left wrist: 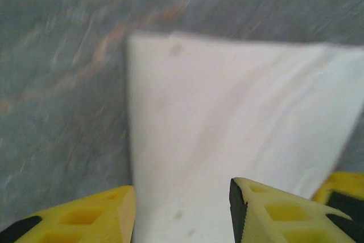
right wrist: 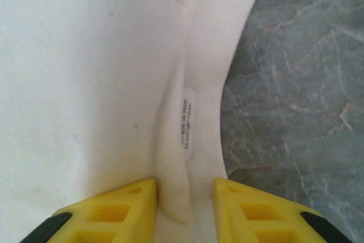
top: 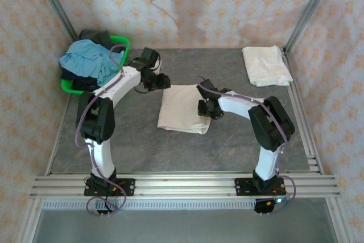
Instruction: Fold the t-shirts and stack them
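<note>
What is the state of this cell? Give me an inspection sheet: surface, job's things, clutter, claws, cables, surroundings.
Surface: grey marbled tabletop, no spills seen.
Job's things: centre t-shirt, cream, folded, mid-table; far-right t-shirt, folded, lying apart at the far right corner.
Clutter: green basket at far left, holding a light blue garment and a dark garment.
Claws: left claw open over the centre t-shirt's edge; right claw straddles a ridge of the same shirt beside its care label; whether it grips cannot be told.
Cables: pale purple cable along each arm.
Surroundings: patterned walls, aluminium frame.
</note>
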Controlling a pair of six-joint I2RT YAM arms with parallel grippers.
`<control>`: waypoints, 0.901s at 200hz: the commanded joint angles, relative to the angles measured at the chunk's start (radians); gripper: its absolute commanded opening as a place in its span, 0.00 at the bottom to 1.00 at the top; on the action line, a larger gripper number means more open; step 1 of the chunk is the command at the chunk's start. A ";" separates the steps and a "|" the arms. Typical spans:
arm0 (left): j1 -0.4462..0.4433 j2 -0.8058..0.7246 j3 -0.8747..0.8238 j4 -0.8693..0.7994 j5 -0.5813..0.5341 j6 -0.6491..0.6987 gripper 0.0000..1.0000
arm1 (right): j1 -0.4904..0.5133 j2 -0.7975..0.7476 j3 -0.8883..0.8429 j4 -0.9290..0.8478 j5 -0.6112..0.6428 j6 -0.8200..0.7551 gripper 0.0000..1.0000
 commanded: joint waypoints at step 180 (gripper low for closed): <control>-0.018 0.119 -0.112 0.107 0.021 0.030 0.34 | -0.033 -0.054 0.123 -0.072 0.127 0.002 0.27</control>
